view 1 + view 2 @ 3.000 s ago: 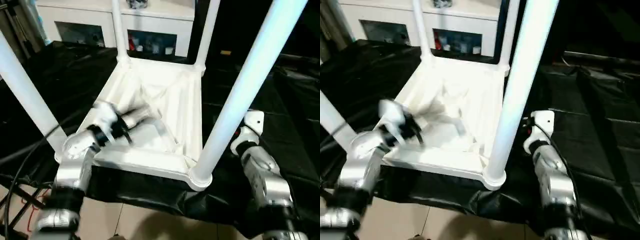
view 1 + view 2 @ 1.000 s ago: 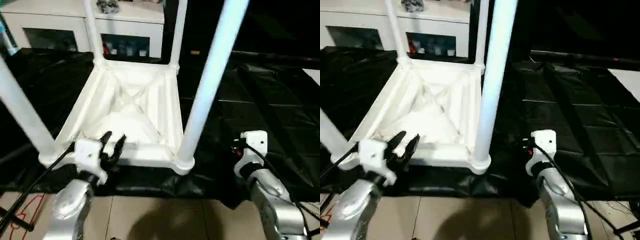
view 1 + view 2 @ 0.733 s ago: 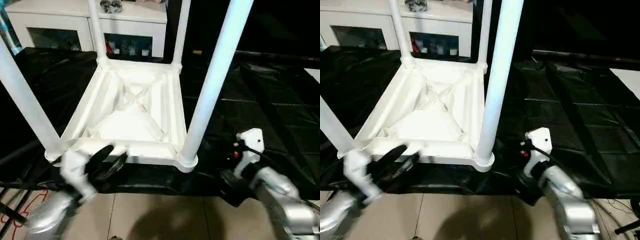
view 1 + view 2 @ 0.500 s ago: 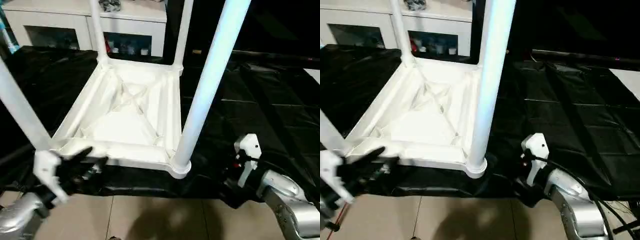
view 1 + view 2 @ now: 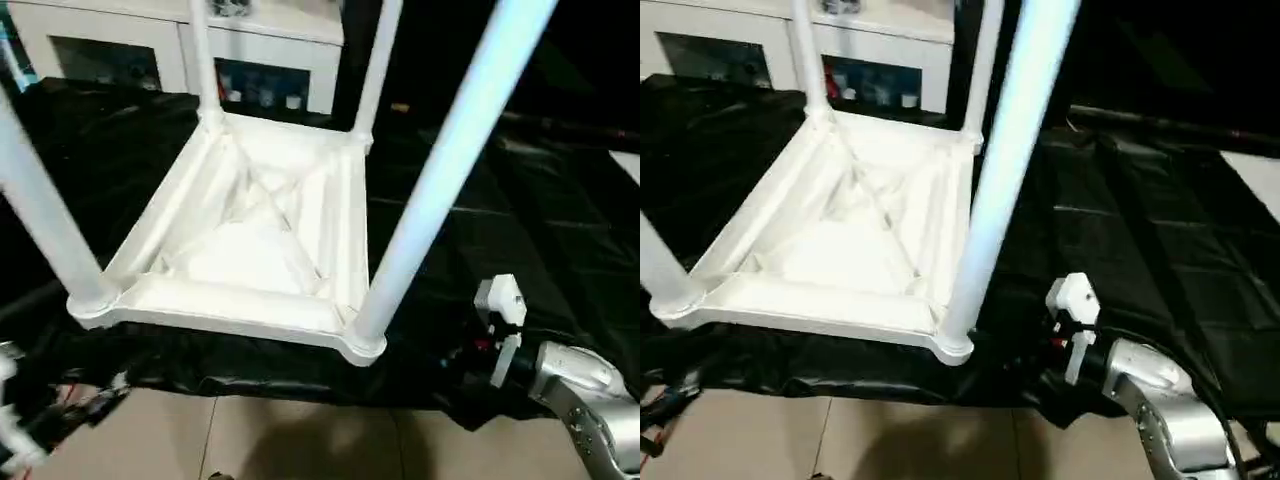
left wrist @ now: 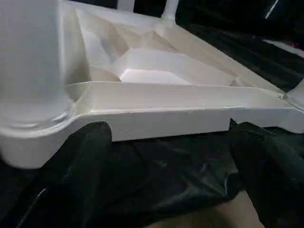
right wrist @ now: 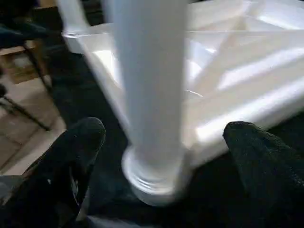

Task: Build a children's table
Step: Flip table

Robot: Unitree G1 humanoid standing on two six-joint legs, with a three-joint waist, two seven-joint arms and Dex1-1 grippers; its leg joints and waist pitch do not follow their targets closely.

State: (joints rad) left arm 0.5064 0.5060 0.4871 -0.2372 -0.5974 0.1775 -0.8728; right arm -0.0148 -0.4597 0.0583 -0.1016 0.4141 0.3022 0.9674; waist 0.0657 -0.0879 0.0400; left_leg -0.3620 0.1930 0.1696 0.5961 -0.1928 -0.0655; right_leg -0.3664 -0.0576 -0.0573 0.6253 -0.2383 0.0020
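The children's table [image 5: 260, 240] is smooth white plastic with a soft sheen, legs included. Under it lies a glossy, wrinkled black plastic sheet [image 5: 560, 230]. The right forearm [image 5: 1170, 420] is brushed silver metal.

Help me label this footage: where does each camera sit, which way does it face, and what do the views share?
Left and right eye views: on the head, looking forward and down at the upturned children's table; right forearm shows.
Left wrist view: low, facing the table's near rim; open black fingers.
Right wrist view: facing the near right leg; open fingers.
Shared: that leg appears in the eye views and the right wrist view.
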